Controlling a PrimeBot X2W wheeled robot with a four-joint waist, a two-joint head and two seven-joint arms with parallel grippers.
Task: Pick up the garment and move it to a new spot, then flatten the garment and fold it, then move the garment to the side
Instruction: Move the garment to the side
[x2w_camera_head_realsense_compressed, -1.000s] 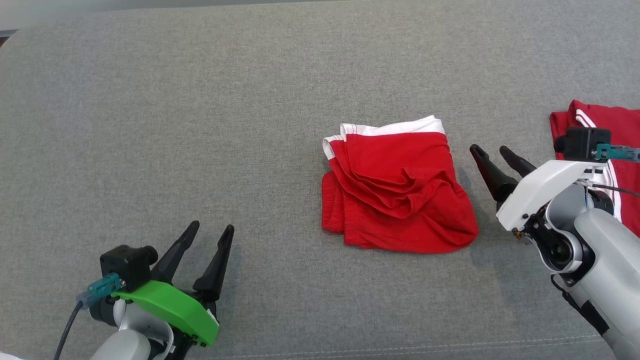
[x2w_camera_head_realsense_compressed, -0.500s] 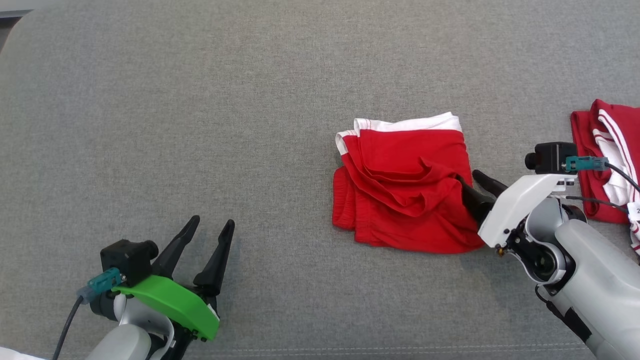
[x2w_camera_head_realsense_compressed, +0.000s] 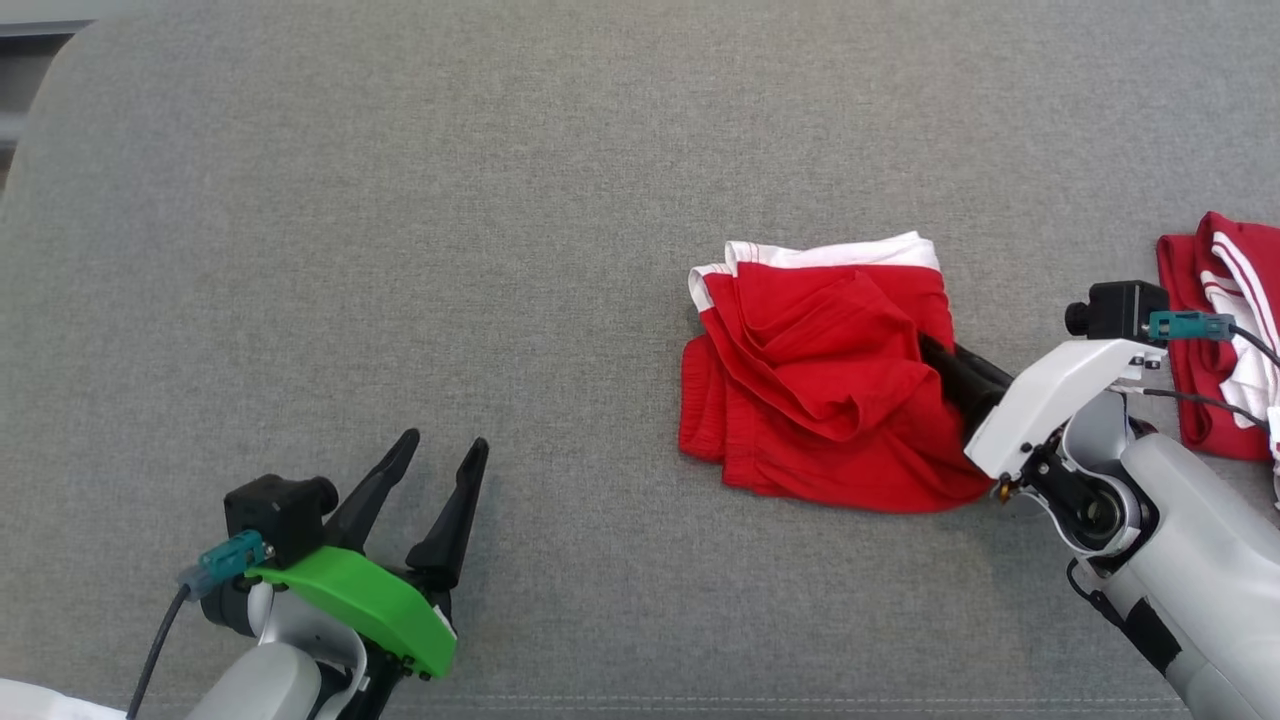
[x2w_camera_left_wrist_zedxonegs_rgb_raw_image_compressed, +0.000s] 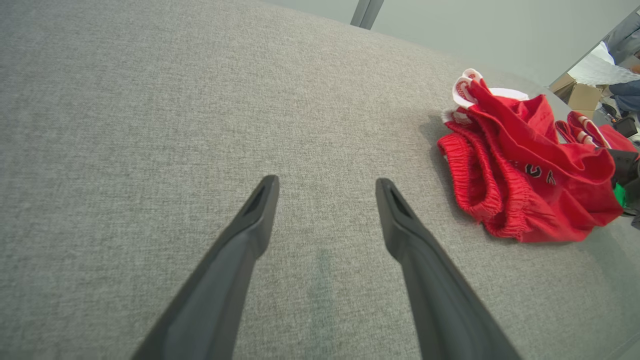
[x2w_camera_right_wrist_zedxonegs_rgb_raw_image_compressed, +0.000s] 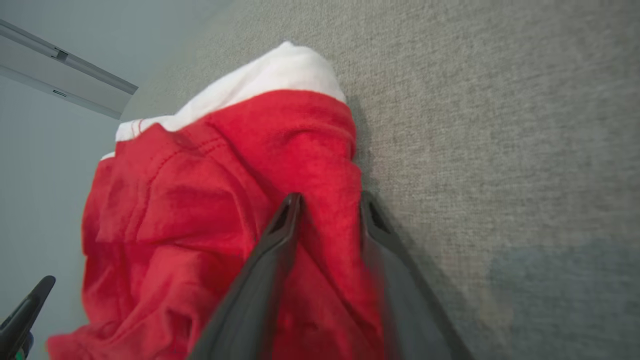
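Closing in from the right, the right gripper (x2w_camera_right_wrist_zedxonegs_rgb_raw_image_compressed: 330, 205) has gone from standing apart from the garment (x2w_camera_head_realsense_compressed: 820, 400) a second ago, jaws wide, to straddling a raised fold at its right edge. The jaws have narrowed with red cloth between them. Whether they already pinch it firmly I cannot tell. The top layers have bunched up beside the fingers, so this looks like the opening grasp of the pick-up. The garment itself lies crumpled right of centre on the grey surface (x2w_camera_head_realsense_compressed: 400, 200), not yet lifted.

The left gripper (x2w_camera_head_realsense_compressed: 445, 440) hovers at the near left, jaws spread and empty, well apart from the garment.

Bare surface runs wide to the left and far side, the likeliest room for a new spot. On the right a second red-and-white garment (x2w_camera_head_realsense_compressed: 1215, 340) lies near, leaving little room there. The surface's rounded corner shows at far left, and a seam runs along the near edge.
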